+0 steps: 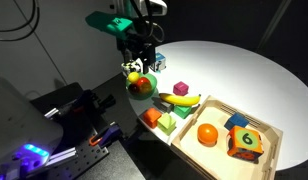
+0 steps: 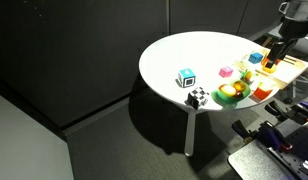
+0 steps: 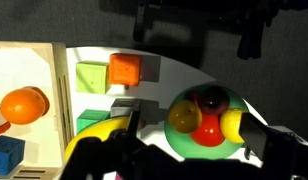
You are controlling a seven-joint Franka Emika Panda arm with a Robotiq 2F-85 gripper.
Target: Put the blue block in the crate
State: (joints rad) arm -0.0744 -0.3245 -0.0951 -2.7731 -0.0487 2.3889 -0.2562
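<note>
The blue block (image 1: 237, 122) lies inside the crate (image 1: 191, 120), next to an orange fruit (image 1: 207, 134) and the orange "6" die (image 1: 246, 143). In the wrist view the block (image 3: 6, 157) shows at the lower left edge, within the crate's wooden wall (image 3: 64, 100). My gripper (image 1: 141, 60) hangs above the green fruit bowl (image 1: 142, 85), away from the crate. In the wrist view its fingers (image 3: 194, 135) stand apart on either side of the bowl (image 3: 206, 120), open and empty.
A banana (image 1: 179, 99) and a pink block (image 1: 180, 88) lie between bowl and crate. An orange block (image 3: 125, 68) and green blocks (image 3: 91, 77) sit by the crate wall. A blue-and-white cube (image 2: 185, 78) and a checkered cube (image 2: 197, 97) stand near the table edge.
</note>
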